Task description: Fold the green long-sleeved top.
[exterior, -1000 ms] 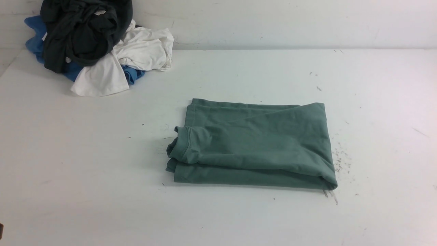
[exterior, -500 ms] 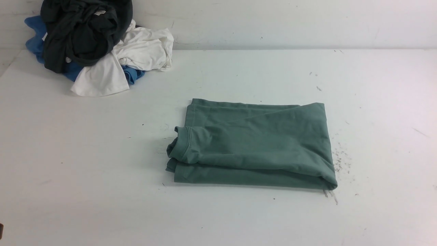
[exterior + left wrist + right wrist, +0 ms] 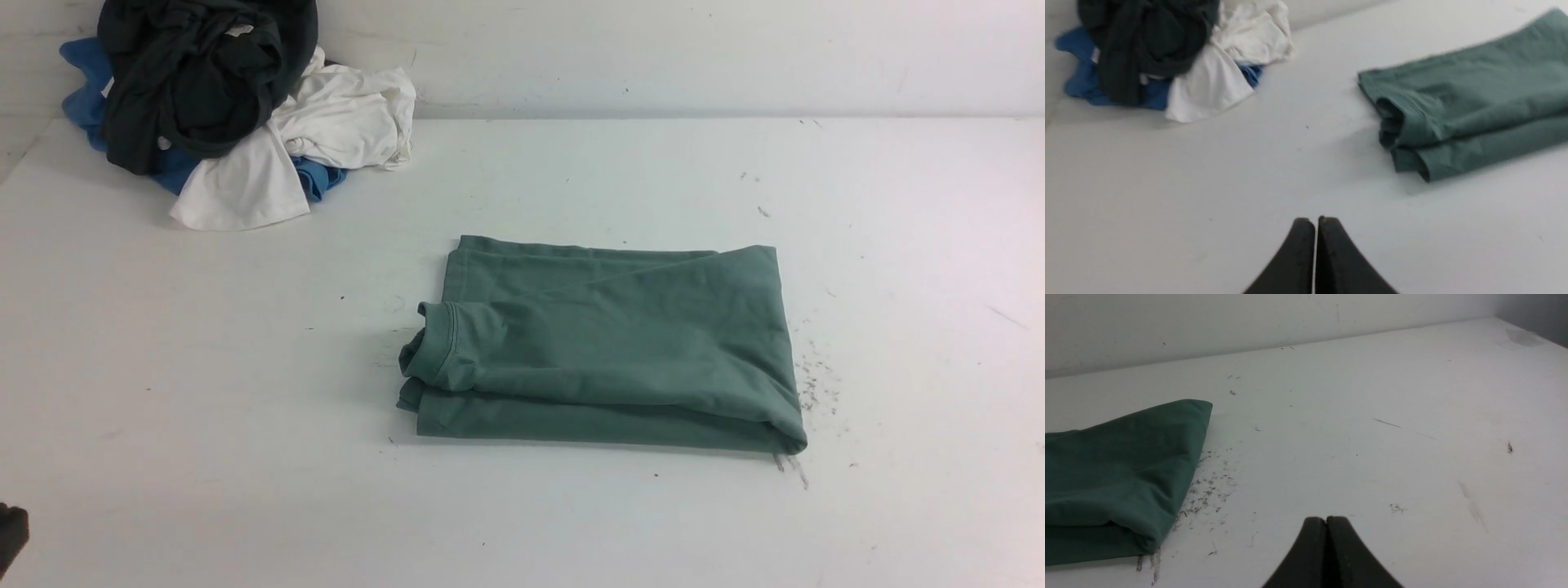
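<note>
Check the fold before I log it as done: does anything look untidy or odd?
Mostly neat. The green top lies folded in a rectangle, but one sleeve cuff bulges out past its left edge instead of being tucked in. Dark specks mark the table by the top's right edge.

Bare table [image 3: 571, 531] rings the green long-sleeved top [image 3: 612, 351]; clothes pile [image 3: 229, 106] blocks far-left corner.

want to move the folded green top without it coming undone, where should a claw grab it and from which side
Probably the rounded fold edge of the green long-sleeved top, from the robot's right: the layers join there. The opposite end shows loose hems and an open cuff that could spill apart.
</note>
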`<action>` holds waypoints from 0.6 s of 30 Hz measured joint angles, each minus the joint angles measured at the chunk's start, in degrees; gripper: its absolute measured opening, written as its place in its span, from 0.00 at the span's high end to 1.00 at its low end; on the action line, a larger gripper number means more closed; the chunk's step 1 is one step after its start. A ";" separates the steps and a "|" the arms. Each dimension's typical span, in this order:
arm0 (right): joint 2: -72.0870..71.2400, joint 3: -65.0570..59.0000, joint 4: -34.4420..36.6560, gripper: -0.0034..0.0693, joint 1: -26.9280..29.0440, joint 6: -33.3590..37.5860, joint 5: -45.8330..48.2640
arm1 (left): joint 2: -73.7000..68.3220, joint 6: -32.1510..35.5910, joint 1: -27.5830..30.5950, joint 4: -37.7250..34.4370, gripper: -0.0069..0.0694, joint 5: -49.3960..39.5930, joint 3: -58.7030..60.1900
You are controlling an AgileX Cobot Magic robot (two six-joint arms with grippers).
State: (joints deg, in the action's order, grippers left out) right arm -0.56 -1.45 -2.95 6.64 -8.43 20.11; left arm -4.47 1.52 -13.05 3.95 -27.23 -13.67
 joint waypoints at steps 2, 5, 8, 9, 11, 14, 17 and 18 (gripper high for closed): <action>0.00 0.00 0.00 0.97 0.00 0.00 0.00 | 1.93 0.00 3.88 -0.30 0.92 4.65 3.26; 0.00 0.00 0.00 0.97 0.00 0.00 0.00 | 4.57 0.00 8.88 -1.57 0.92 11.28 9.35; 0.00 0.00 0.00 0.97 0.00 0.00 0.05 | 5.06 0.00 12.83 -3.95 0.92 14.08 14.47; 0.00 0.00 0.00 0.97 0.00 0.00 0.05 | 5.06 0.00 13.32 -3.95 0.92 14.08 14.98; 0.00 0.00 0.00 0.97 0.00 0.00 0.05 | 5.06 0.00 13.77 -4.26 0.92 13.07 15.18; 0.00 0.00 0.00 0.97 0.00 0.00 0.05 | 5.06 0.00 13.93 -4.49 0.92 9.60 15.18; 0.00 0.00 0.00 0.97 0.00 0.00 0.05 | 5.06 0.06 13.93 -4.88 0.92 7.06 15.18; 0.00 0.00 0.00 0.97 0.00 0.00 0.05 | 5.06 0.11 13.93 -4.96 0.92 6.99 15.18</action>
State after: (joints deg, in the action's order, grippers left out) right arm -0.56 -1.45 -2.95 6.64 -8.43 20.16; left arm 0.59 1.63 0.88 -1.00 -20.24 1.52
